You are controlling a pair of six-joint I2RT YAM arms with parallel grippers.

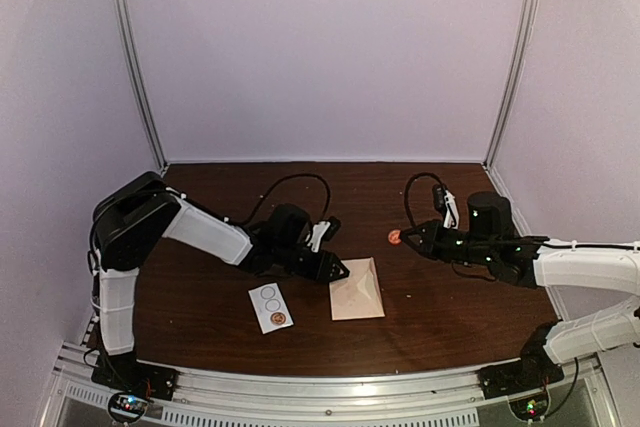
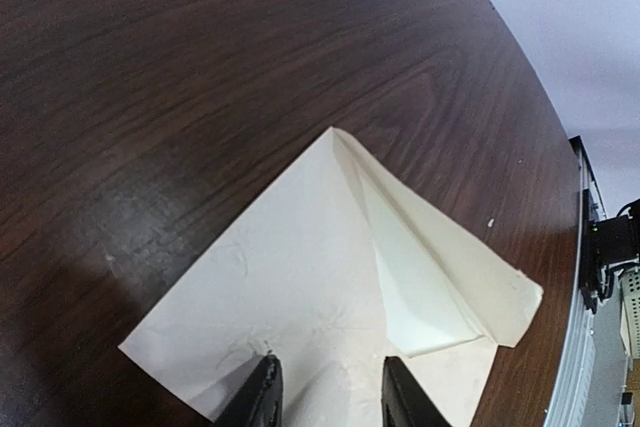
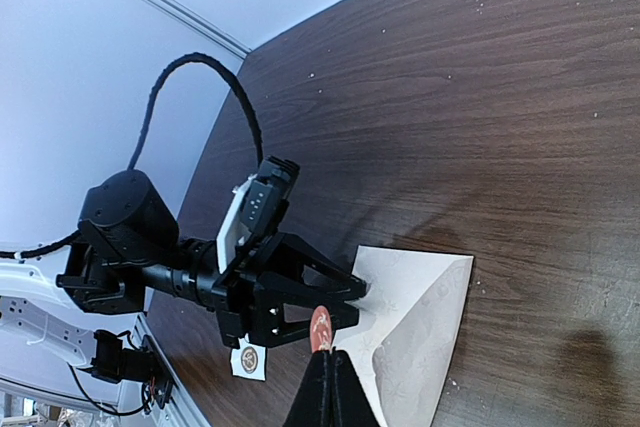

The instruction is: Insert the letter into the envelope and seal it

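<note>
Half spread, my left jaws rest on the pale cream paper envelope (image 1: 357, 289) lying on the dark wooden desk (image 1: 450, 317); my right jaws pinch a small round orange sticker (image 1: 394, 237). Light, floppy, slippery: I'd grip an edge.

Dark brown wood-grain table (image 1: 350, 197), glossy, enclosed by pale lilac walls (image 1: 320, 47) and aluminium corner posts (image 1: 135, 57). Small white paper strip (image 1: 271, 307) lies flat left of centre. It shows two empty circle outlines and one brownish round sticker (image 1: 279, 318) at its near end.
</note>
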